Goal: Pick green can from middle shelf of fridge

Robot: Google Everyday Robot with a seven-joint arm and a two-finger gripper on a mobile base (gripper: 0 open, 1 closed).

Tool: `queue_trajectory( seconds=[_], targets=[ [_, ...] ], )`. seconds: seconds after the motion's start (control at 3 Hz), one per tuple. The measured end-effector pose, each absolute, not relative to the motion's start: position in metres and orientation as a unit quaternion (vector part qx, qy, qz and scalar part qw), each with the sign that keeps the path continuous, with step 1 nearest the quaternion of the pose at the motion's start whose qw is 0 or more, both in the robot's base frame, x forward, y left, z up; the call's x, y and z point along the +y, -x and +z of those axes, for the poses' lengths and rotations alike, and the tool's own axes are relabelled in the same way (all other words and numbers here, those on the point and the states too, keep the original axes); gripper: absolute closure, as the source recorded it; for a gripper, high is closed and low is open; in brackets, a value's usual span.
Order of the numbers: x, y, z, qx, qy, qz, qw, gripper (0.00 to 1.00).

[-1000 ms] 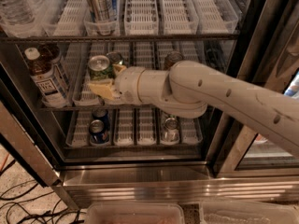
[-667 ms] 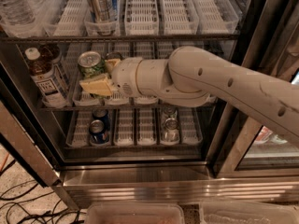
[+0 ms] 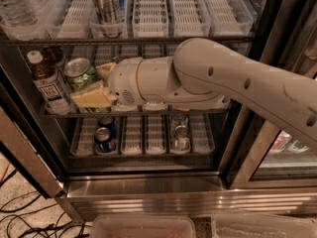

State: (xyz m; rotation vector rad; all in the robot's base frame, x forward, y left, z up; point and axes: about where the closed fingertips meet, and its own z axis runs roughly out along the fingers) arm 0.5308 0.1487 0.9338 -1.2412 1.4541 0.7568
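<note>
The green can (image 3: pixel 78 72), bright green with a silver lid, sits tilted at the left of the middle shelf (image 3: pixel 198 112) of the fridge (image 3: pixel 148 192). My gripper (image 3: pixel 97 83) reaches in from the right on a thick white arm. It is shut on the green can, with one yellowish finger (image 3: pixel 91 97) across its front and the other against its right side. The can's lower body is hidden behind the lower finger.
A dark tea bottle (image 3: pixel 47 81) with a white cap stands just left of the can. A silver can (image 3: pixel 106 4) and a water bottle (image 3: pixel 17 6) are on the top shelf. A blue can (image 3: pixel 103 137) and a silver can (image 3: pixel 181 135) are below. Cables (image 3: pixel 20 217) lie on the floor.
The gripper and the green can have moved left together along the middle shelf, closer to the tea bottle.
</note>
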Motion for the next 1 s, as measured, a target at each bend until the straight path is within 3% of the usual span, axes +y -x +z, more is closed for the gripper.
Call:
queue_trajectory(
  seconds=[1.0],
  targets=[
    [0.157, -0.444, 0.958, 0.577, 0.496, 0.432, 0.484, 1.00]
  ],
)
